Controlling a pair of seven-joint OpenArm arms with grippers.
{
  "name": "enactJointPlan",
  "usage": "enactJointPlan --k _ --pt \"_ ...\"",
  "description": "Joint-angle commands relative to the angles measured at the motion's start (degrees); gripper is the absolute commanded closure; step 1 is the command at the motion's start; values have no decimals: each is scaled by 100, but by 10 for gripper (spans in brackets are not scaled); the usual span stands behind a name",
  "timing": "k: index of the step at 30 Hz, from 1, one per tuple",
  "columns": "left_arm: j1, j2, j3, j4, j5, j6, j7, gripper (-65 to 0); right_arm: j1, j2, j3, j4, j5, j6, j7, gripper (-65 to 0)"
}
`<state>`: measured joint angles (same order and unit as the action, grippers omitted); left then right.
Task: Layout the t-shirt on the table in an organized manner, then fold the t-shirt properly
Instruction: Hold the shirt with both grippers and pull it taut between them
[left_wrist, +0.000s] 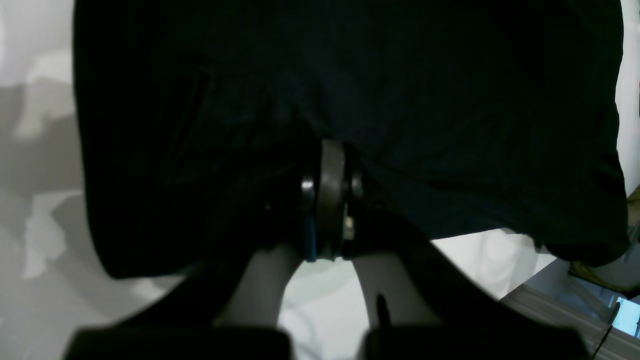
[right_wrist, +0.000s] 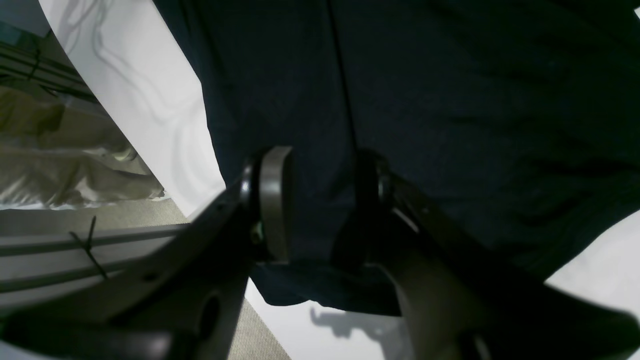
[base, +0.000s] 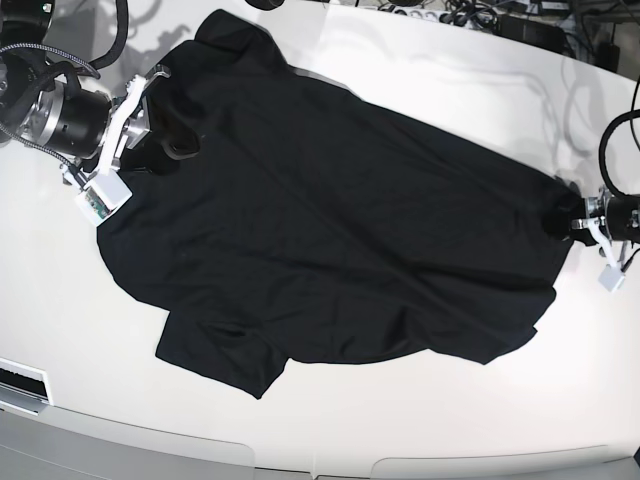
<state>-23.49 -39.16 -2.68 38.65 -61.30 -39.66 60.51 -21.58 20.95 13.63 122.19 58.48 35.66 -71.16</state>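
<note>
The black t-shirt (base: 330, 220) lies spread across the white table (base: 400, 420), one sleeve toward the front left. In the base view my left gripper (base: 565, 215) sits at the shirt's right edge. The left wrist view shows that gripper (left_wrist: 330, 150) shut, pads pressed together on the t-shirt (left_wrist: 400, 75), with creases running out from the tips. At the shirt's far left corner my right gripper (base: 175, 140) hovers high. Its jaws (right_wrist: 320, 155) stand apart, well above the t-shirt (right_wrist: 475, 100), nothing between the pads.
Cables and a power strip (base: 450, 15) lie along the table's back edge. The curved front edge (base: 300, 455) runs close below the shirt. A white fixture (base: 20, 385) sits at the front left. Floor shows past the table edge (right_wrist: 75, 235) beside my right gripper.
</note>
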Motion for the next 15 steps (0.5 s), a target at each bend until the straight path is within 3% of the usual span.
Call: enactJointPlan --k 1,7,11,15 --pt "-129 -153 -39 72 -140 -34 -50 0 31 66 37 83 103 35 90 -229" --pt "-131 -195 -39 72 -372 -34 -46 0 28 66 74 87 116 33 -4 -229" --pt "-129 -192 -39 72 -330 -34 -50 0 -81 26 433 232 118 -11 -59 -229" --pt "-127 -192 -39 72 -339 -34 -50 0 -623 -409 1091 258 170 -7 -57 -229"
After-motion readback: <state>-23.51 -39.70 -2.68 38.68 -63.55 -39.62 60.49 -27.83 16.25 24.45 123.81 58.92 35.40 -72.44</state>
